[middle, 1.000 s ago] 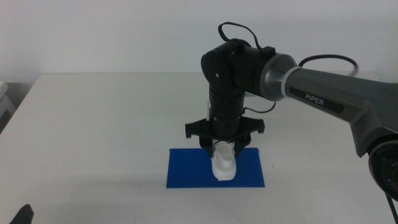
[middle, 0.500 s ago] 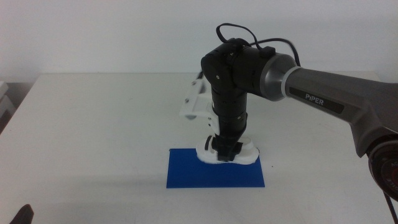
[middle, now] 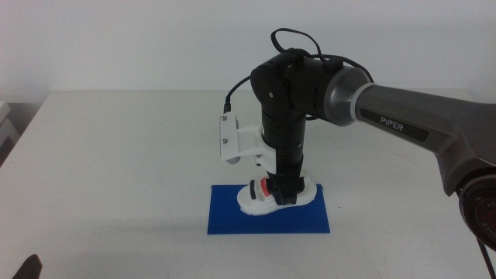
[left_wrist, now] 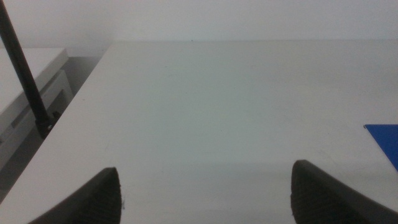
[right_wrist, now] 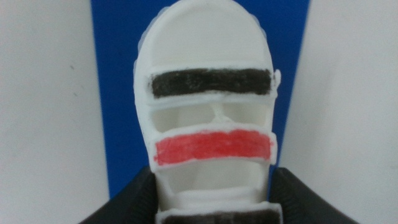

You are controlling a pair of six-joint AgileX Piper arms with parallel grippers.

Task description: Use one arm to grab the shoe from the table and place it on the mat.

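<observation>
- Reaching in from the right and pointing straight down – arm (middle: 403, 116), its right gripper (middle: 284, 194) low over the mat (middle: 232, 217).
- Gripping the shoe (right_wrist: 208, 118) at its rear, a jaw pressing each side.
- Held just above the mat, on the table (middle: 116, 170) – shoe, sole down.
- Waiting at the table's near left edge – left gripper (left_wrist: 205, 193), jaws spread wide, holding nothing.

The small white strapped sneaker (middle: 275, 195) is held lengthwise just above the thin dark-blue rectangular mat (middle: 232, 220), toward its far edge, near the middle of the wide off-white tabletop (middle: 116, 163).
</observation>
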